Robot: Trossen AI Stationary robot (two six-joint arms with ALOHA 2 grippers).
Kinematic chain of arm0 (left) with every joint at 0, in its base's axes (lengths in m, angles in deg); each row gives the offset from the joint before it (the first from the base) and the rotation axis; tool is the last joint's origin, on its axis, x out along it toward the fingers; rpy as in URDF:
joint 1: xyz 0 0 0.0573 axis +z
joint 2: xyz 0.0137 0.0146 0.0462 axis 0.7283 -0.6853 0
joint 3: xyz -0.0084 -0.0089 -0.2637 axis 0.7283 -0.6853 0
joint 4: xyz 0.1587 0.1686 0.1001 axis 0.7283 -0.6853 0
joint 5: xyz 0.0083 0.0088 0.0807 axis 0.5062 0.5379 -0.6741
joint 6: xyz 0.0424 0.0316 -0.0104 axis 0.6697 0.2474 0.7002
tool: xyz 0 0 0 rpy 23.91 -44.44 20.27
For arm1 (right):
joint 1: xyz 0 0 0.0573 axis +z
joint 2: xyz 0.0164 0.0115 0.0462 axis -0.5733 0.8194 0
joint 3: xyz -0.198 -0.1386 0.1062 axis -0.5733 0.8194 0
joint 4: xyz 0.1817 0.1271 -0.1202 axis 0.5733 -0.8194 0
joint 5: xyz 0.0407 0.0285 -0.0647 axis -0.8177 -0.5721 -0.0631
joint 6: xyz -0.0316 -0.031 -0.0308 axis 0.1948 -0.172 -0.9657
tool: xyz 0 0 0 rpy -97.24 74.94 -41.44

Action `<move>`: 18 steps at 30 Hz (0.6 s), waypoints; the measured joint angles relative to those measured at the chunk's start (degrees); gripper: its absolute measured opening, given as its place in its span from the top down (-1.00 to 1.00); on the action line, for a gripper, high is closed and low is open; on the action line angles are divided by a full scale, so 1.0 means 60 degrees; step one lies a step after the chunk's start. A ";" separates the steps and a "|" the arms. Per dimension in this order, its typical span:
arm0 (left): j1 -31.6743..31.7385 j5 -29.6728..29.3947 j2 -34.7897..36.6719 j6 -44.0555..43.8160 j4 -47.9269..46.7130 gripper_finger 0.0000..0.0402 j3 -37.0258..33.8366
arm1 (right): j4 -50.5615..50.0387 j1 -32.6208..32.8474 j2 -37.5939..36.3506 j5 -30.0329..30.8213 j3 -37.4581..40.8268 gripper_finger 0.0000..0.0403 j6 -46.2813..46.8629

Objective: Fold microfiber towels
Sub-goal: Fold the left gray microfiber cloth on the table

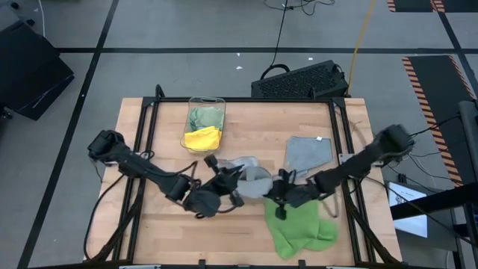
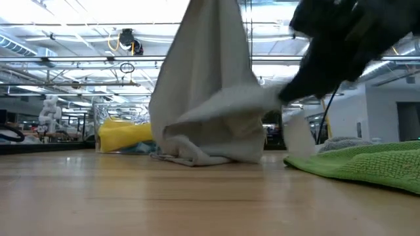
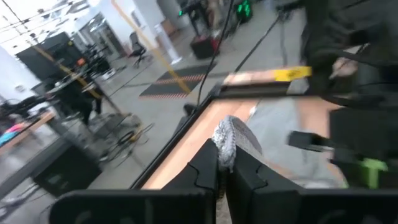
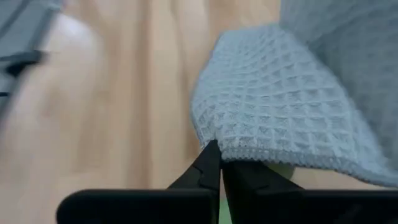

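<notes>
A grey waffle-weave microfiber towel (image 1: 252, 179) is held up between my two grippers at mid-table. In the low view it hangs as a tall peak (image 2: 207, 78), and its lower folds (image 2: 197, 154) lie on the wood. My left gripper (image 3: 222, 165) is shut on a high part of it. My right gripper (image 4: 216, 158) is shut on its edge, lower and to the right. A bright green towel (image 1: 299, 228) lies crumpled at the near right. A second grey towel (image 1: 308, 153) lies flat behind it. My left gripper pinches a bunched bit of the grey towel (image 3: 227, 140) between its two shut fingers, coming in nearly level from the table's left. The cloth hangs below the hold. My right gripper pinches the towel's hemmed edge (image 4: 227, 148) at its fingertips, slanting down from the right. The cloth there is lifted off the table (image 2: 262, 98).
A clear plastic bin (image 1: 205, 123) at the far left-centre holds a yellow towel (image 1: 202, 137) and a pale green one (image 1: 205, 116). A black keyboard-like case (image 1: 302, 78) sits beyond the table's far edge. Bare wood shows at the near left (image 1: 172, 239).
</notes>
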 joint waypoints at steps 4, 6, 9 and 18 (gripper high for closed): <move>-0.0614 -0.0010 0.0258 0.0481 0.0665 0.96 -0.0004 | -0.1420 0.0439 -0.1969 -0.0866 -0.0001 0.99 -0.0245; -0.1001 -0.0060 0.0453 0.0670 0.1132 0.97 -0.0004 | -0.2119 0.0751 -0.2843 -0.1252 -0.0001 0.99 -0.0233; -0.1577 -0.0097 0.0687 0.0955 0.2255 0.94 -0.0002 | -0.3136 0.1169 -0.3989 -0.1445 -0.0004 0.99 -0.0219; -0.3364 -0.0833 0.0898 0.1304 0.4305 0.95 0.0003 | -0.5985 0.1494 -0.6749 -0.1405 -0.0004 1.00 -0.0161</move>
